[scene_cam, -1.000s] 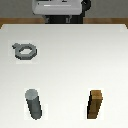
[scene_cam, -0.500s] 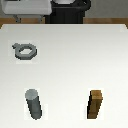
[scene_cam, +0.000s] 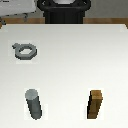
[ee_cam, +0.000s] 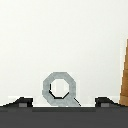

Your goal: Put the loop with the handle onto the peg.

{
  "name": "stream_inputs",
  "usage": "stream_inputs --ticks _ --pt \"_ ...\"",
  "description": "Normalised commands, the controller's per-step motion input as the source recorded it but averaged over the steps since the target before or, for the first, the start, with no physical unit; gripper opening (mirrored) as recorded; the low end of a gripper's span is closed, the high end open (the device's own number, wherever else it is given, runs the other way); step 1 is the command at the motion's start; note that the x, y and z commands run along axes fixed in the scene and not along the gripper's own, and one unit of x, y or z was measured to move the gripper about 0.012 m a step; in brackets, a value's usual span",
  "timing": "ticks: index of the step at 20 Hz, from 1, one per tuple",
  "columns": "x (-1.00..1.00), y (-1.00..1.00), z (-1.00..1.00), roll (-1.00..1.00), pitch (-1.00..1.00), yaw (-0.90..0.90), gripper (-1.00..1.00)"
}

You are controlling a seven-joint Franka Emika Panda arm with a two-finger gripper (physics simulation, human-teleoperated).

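White tabletop (scene_cam: 75,60): nothing done yet, loop with the handle (ee_cam: 60,89) lies flat below and ahead of the raised gripper (ee_cam: 64,102), not yet between its spread, empty fingertips. Peg (scene_cam: 34,104) stands well apart from the gripper beside a brown block (scene_cam: 96,104); grasp, carry and threading all remain.

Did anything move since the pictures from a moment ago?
Only the robot's arm at the far edge of the table shifted a little. Nothing was picked up or let go. The loop with the handle, the peg and the brown block all stayed where they were.
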Motion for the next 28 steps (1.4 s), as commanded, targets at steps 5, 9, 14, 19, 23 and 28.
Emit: stream_inputs --ticks 5,9,14,19,23,28 --pt "0.00 0.00 0.00 0.00 0.00 1.00 1.00" --pt "0.00 -0.50 0.00 0.00 0.00 0.50 1.00" --pt "-0.20 -0.20 0.00 0.00 0.00 0.00 1.00" --pt "0.00 0.00 -0.80 0.00 0.00 0.00 1.00" --pt "-0.25 0.00 -0.50 0.00 0.00 0.00 1.00" --pt "-0.40 0.00 -0.40 0.00 0.00 0.00 1.00"
